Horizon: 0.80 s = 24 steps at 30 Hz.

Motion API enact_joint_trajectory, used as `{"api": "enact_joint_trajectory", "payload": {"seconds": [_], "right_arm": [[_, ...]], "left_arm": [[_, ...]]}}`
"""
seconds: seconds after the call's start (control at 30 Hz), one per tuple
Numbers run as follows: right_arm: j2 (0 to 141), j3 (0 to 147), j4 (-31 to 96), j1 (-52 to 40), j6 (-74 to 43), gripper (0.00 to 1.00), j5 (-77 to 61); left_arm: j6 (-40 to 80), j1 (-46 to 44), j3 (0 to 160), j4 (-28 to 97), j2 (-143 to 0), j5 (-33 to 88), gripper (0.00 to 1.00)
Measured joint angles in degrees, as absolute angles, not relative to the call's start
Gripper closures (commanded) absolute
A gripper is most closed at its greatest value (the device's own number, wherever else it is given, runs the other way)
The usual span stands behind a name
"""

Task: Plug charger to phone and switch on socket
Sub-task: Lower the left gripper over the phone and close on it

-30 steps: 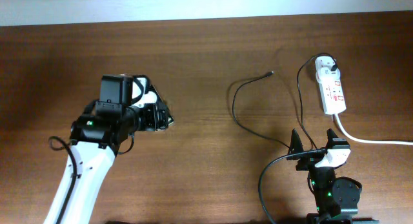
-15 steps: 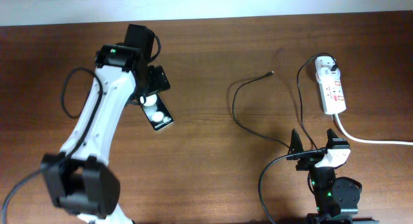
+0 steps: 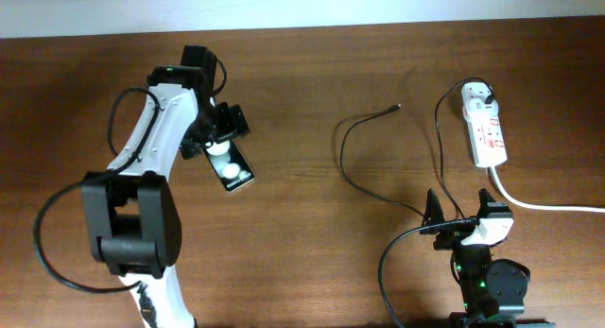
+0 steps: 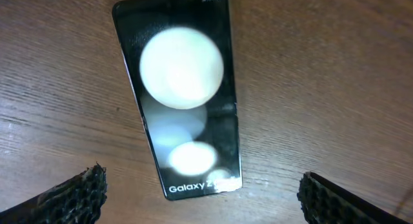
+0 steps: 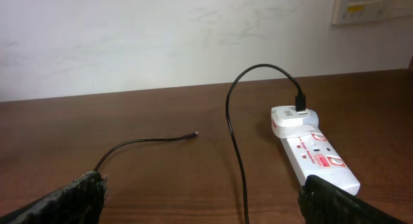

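The phone [image 3: 233,166] lies flat on the table, a black glossy slab with two round reflections; in the left wrist view [image 4: 184,101] its white lettering is at the near end. My left gripper [image 3: 222,129] [image 4: 201,188] is open and empty, hovering over the phone's far end with a finger either side. The charger cable [image 3: 345,167] runs from its plug head [image 3: 483,95], seated in the socket strip [image 3: 486,131], to its loose connector tip [image 3: 395,108]. My right gripper [image 3: 460,212] [image 5: 200,201] is open and empty near the front edge, facing the strip [image 5: 316,156] and cable [image 5: 235,140].
The strip's thick white cord [image 3: 548,206] runs off the right edge. The black cable loops across the table between my right gripper and the strip. A pale wall [image 5: 161,37] stands behind the table's far edge.
My left arm has swung down and over toward the table's far side. Its gripper has shifted off the phone toward its far end, and the phone now shows. The right arm has not moved.
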<state>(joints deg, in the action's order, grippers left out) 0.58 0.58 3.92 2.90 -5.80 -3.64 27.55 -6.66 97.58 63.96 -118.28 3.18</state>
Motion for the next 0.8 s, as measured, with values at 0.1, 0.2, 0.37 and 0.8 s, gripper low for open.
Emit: {"api": "enact_joint_trajectory", "payload": {"seconds": [0.1,0.2,0.37,0.8], "right_arm": [[0.6,0.6,3.9,2.9,-5.8,0.01,-3.6],[0.6,0.6,3.9,2.9,-5.8,0.01,-3.6],[0.6,0.6,3.9,2.9,-5.8,0.01,-3.6],[0.6,0.6,3.9,2.9,-5.8,0.01,-3.6]], "left_arm": [[27.4,-6.7,97.6,64.0,-120.7,2.6,0.01],[27.2,-6.7,97.5,63.9,-123.3,2.5,0.01],[27.3,-6.7,97.4,61.6,-125.8,2.3,0.01],[33.3,-6.7,92.4,54.7,-125.6,-0.8,0.01]]}}
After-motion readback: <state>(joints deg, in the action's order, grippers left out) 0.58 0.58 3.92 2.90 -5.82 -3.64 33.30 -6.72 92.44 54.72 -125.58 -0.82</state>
